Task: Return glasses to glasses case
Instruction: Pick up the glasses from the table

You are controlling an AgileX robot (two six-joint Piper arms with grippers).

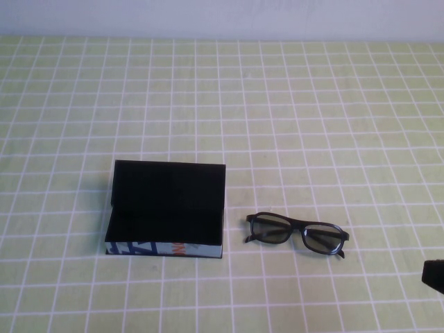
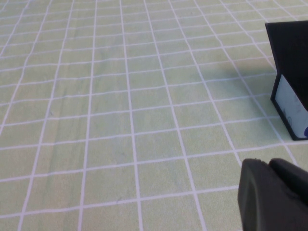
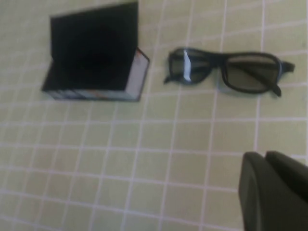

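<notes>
Soft, even light falls on the bench [image 1: 291,111] from overhead, bright but without harsh glare. Shadows are faint: a short dark patch lies on the cloth beside the glasses case [image 2: 291,79] in the left wrist view. The case's black lining swallows all detail. A pale streak of reflection crosses one lens of the glasses [image 3: 224,71] in the right wrist view, which is markedly soft and blurred throughout. The right tool [image 3: 274,190] and left tool [image 2: 272,195] loom dark and out of focus. Grid lines bow slightly in the left wrist view.
</notes>
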